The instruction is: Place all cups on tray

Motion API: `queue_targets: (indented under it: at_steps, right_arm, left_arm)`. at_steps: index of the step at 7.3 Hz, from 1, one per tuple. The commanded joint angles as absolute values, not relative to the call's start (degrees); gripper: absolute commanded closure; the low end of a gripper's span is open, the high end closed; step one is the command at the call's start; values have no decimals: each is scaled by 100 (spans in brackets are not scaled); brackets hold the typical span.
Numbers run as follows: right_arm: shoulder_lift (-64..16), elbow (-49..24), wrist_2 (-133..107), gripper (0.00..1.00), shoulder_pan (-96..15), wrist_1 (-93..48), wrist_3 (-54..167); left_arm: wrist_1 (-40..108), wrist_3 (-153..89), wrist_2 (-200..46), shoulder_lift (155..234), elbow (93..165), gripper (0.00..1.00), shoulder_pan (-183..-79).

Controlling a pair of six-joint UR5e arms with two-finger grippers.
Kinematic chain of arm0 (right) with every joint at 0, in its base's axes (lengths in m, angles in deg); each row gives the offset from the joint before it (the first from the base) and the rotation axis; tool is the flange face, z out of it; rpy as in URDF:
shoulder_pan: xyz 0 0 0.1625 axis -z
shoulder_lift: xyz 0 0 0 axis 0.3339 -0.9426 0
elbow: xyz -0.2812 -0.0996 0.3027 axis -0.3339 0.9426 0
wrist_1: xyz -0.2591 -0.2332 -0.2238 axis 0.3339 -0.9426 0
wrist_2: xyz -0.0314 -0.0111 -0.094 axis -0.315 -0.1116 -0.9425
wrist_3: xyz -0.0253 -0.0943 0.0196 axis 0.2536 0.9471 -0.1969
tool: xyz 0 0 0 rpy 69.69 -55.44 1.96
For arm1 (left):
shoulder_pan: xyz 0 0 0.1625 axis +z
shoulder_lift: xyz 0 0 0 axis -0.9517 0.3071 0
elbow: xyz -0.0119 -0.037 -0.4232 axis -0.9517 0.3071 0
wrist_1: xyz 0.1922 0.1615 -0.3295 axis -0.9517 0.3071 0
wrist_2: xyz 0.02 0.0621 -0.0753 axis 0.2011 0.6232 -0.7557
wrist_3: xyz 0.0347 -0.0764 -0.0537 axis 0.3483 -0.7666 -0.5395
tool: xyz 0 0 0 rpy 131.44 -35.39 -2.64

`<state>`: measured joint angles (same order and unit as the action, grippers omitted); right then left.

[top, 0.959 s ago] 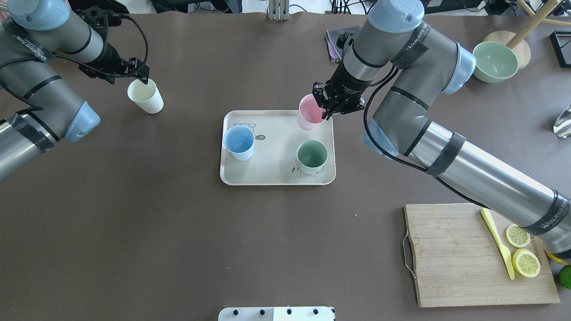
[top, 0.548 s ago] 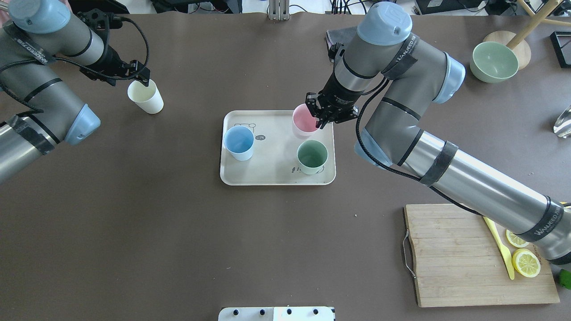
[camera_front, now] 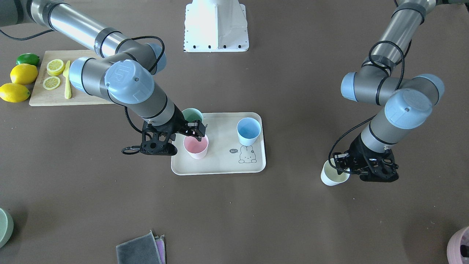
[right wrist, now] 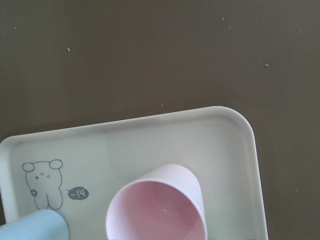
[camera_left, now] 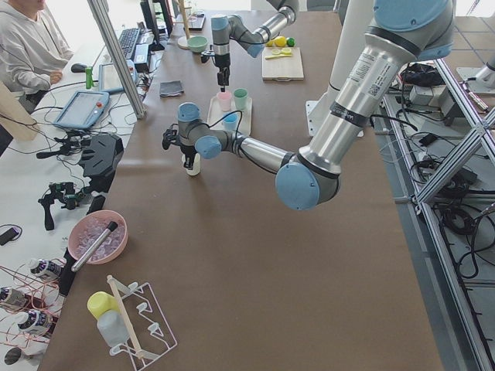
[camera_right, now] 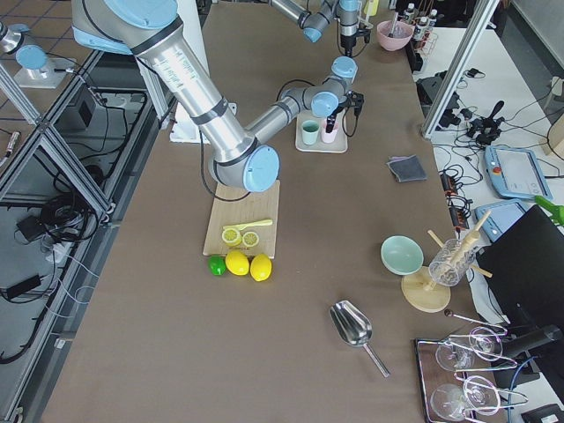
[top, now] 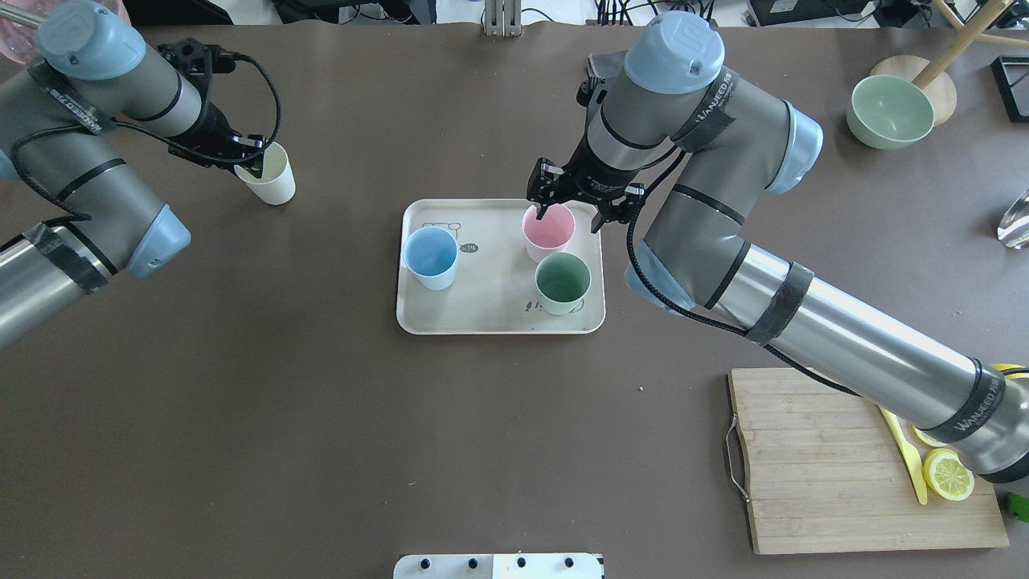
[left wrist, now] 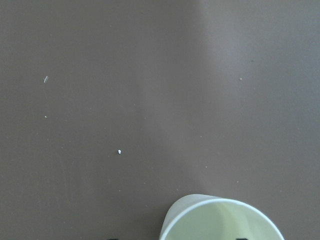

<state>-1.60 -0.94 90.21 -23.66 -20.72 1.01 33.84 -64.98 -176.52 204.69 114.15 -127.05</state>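
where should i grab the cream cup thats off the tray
By the rim of the cream cup, from straight above, one finger inside and one outside: it stands upright, mouth open, with thin tapered walls. The left gripper hovers there.

We see three cups on the tray [top: 490, 310]: the left cup [top: 430, 257] alone, the back cup [top: 548, 232] and front cup [top: 562, 283] close together on the right. The fourth cup [top: 273, 181] sits on the table [top: 321, 402], far left.

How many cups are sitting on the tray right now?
3. In the overhead view, the blue cup is on the tray's left, the pink cup at its far right, the green cup just in front of it. The cream cup stands off the tray. None seem hidden.
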Motion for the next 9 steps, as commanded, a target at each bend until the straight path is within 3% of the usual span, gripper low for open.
queue_targets:
  at_steps: [1, 3, 5, 9]
  right_arm:
    - [-169, -109, 9212, 0, -2661, -2083, 157]
    - [-388, -161, 9661, 0, -3119, -2083, 525]
    - [-748, -213, 9688, 0, -3260, -2074, 1035]
    - [-1004, -460, 9679, 0, -3270, -2074, 1063]
  left_arm:
    - [3216, -6590, -17711, 20621, 11691, 100, -12740]
    - [2426, -7506, -17702, 21269, 12209, 100, -12575]
    - [2424, -8345, -16961, 21744, 12168, 100, -11637]
    - [2467, -8621, -16762, 21870, 11922, 100, -11168]
